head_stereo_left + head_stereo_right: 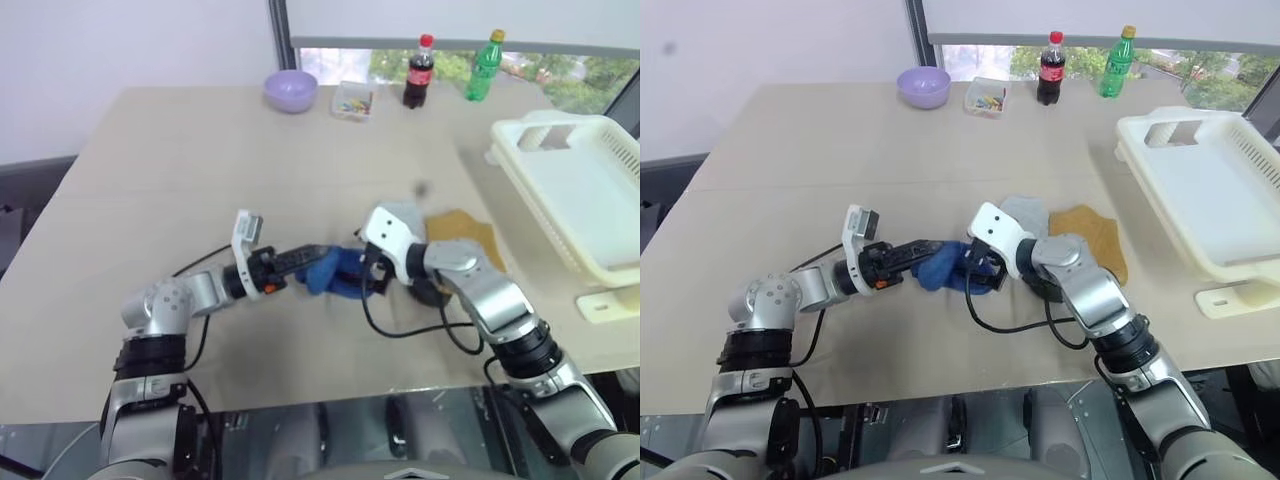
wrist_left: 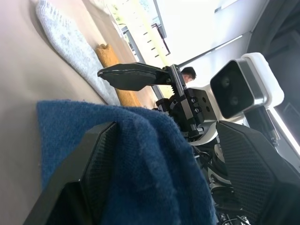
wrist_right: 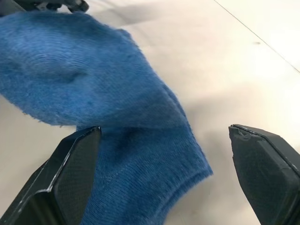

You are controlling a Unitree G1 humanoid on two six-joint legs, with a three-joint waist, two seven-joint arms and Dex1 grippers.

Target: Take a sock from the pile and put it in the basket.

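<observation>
Both grippers are meeting over the blue sock (image 1: 945, 268) near the middle of the table (image 1: 790, 160). Reaching in level from the robot's left, the left gripper (image 1: 925, 250) is holding its two black fingers wide open around the sock's bunched end (the fabric is bulging up between them in the left wrist view). Opposite it, the right gripper (image 1: 985, 268) is standing with its fingers (image 3: 70, 173) spread wide, the sock lying on the table between them and untouched by either pad. Just behind the right arm, the rest of the pile is lying flat: a pale grey sock (image 1: 1030, 212) and a mustard yellow sock (image 1: 1090, 232) beside it. Over at the table's right edge, the white basket (image 1: 1140, 140) is sitting well apart from the socks.
</observation>
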